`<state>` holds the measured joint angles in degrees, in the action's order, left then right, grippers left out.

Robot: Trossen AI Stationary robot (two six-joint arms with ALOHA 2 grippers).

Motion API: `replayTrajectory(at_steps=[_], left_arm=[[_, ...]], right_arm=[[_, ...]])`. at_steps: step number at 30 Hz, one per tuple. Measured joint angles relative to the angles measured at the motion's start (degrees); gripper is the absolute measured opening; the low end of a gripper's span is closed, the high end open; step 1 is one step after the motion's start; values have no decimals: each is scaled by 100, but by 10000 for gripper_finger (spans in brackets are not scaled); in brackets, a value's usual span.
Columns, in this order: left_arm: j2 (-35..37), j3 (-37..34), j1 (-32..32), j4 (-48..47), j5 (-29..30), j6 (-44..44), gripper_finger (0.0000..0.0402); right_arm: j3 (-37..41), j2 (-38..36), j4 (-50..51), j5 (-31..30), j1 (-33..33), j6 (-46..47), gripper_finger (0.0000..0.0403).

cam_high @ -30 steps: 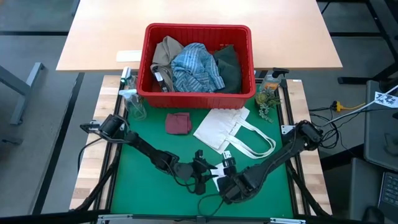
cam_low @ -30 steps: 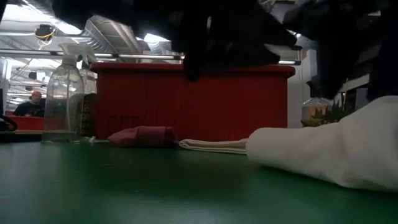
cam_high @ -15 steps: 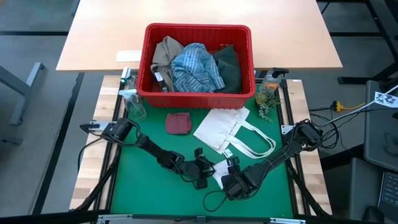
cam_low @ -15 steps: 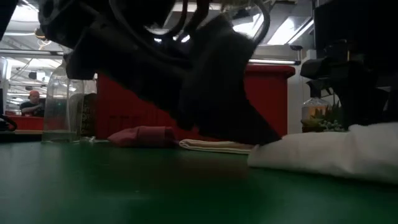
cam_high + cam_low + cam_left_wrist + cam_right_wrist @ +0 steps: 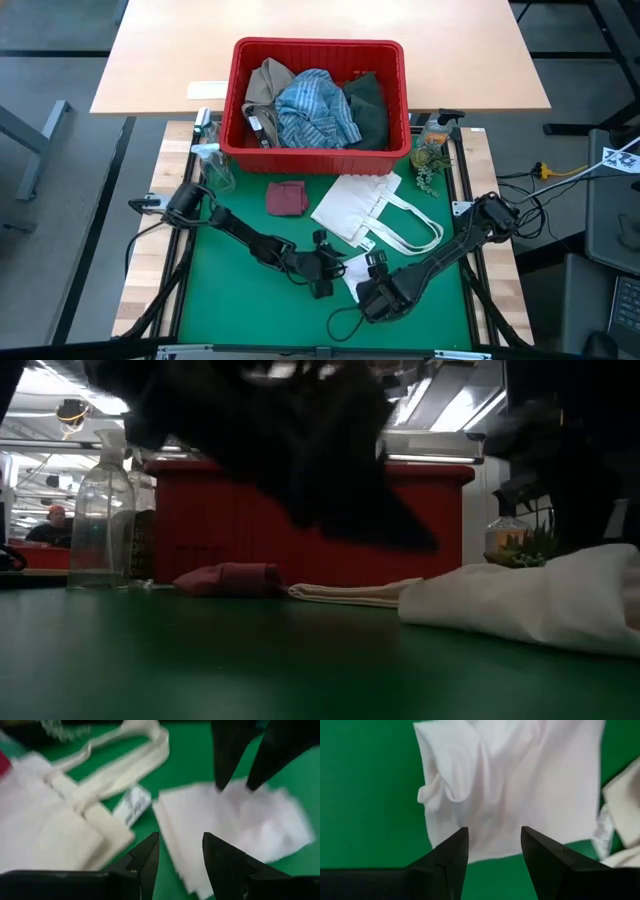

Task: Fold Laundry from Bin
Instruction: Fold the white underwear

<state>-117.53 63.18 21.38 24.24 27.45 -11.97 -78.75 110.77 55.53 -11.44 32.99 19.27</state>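
Note:
The small white cloth (image 5: 352,268) lies rumpled on the green mat (image 5: 240,300) near the table's near edge. My left gripper (image 5: 180,840) is open and low at the cloth's left edge. My right gripper (image 5: 492,832) is open and points down over the cloth (image 5: 520,785); its fingertips (image 5: 219,782) show at the cloth's surface. The maroon cloth (image 5: 287,198) lies folded on the mat. The red bin (image 5: 318,44) at the far side holds the tan garment (image 5: 266,82), the striped shirt (image 5: 315,108) and the dark green garment (image 5: 368,105). My left gripper's open fingers stand at the white cloth's left edge; I cannot tell whether they touch it. My right gripper's open fingers come from above, pointing down at the cloth's right part; whether the tips rest on it cannot be told.
A flat white tote bag (image 5: 365,205) with loop handles lies just beyond the white cloth, toward the bin. A clear spray bottle (image 5: 213,165) stands at the mat's far left, a small plant and bottle (image 5: 432,150) at the far right. Bare green mat lies to the near left.
My left gripper has sunk and gone toward the table's far side, closer to the white cloth, rolling a little. In the low view the cloth's raised right part has dropped lower than a second ago.

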Motion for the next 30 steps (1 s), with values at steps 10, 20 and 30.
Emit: replayTrajectory(at_steps=[10, 20, 30], left_arm=[[504, 0, 208, 51, -40, 18, 144], [667, 4, 726, 25, -171, -155, 144], [703, 4, 1197, 12, -164, -152, 144]], right_arm=[[-506, -1, 172, -695, -21, -328, 182], [-197, -1, -990, -473, -621, -738, 182], [314, -1, -2147, 7, -1171, -1035, 182]])
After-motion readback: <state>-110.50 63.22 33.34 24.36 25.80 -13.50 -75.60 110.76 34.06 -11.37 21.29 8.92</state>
